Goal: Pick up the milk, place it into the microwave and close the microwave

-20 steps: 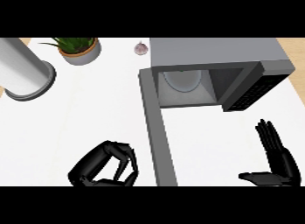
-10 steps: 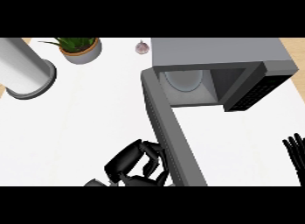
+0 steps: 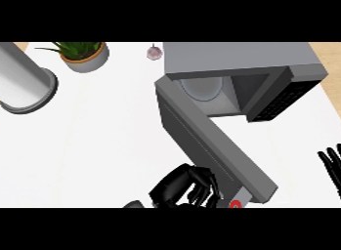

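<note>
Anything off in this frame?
The grey microwave's door is half swung with the black left hand by its free end, yet the cavity shows only a round glass plate; no milk visible inside.

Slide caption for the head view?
Left hand pushes the microwave door partway closed; right hand rests open.

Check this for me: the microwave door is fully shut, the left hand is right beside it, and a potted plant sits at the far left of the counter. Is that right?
Not quite. In the head view the microwave door is swung open, not shut, with the left hand at its outer end. The potted plant does sit at the far left of the counter.
</note>
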Tool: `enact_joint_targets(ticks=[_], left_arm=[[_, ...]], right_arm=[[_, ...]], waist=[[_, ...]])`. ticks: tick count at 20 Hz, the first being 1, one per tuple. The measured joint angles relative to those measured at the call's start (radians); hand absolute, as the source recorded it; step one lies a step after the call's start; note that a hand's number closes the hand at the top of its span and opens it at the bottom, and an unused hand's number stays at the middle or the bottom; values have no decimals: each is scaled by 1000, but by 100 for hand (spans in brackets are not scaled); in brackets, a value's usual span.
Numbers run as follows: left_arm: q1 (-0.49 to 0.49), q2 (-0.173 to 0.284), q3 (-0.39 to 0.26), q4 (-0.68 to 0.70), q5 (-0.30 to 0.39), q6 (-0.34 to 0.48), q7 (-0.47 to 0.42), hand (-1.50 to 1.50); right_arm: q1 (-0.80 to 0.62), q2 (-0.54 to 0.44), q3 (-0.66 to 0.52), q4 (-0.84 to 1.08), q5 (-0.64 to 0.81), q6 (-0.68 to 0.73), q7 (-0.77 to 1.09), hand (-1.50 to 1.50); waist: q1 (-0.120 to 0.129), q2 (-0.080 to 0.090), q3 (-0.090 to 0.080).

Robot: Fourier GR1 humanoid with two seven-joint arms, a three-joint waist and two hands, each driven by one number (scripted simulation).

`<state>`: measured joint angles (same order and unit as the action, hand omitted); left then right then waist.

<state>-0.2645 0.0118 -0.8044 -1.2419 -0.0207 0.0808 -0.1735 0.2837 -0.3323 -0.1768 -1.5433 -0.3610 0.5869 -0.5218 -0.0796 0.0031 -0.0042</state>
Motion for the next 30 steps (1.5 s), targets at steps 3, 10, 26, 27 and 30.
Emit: enact_joint_targets(ticks=[3,10,26,27,30], left_arm=[[-69,6,-66,29,57,111,19,150],[-221,11,-159,88,185,308,50,150],[-524,-12,-119,231,440,574,-2,150],[-539,-12,-115,245,456,581,-7,150],[-587,-12,-96,289,502,590,-20,150]], right_arm=[[1,-15,15,-80,-53,20,51,-150],[14,-46,55,-227,-133,52,137,-150],[3,-111,76,-394,-274,15,293,-150],[1,-113,78,-401,-284,9,303,-150],[-2,-125,73,-412,-308,0,324,-150]], waist=[[-13,3,0],[-52,11,-1],[-122,34,-1],[-125,36,-1],[-137,42,0]])
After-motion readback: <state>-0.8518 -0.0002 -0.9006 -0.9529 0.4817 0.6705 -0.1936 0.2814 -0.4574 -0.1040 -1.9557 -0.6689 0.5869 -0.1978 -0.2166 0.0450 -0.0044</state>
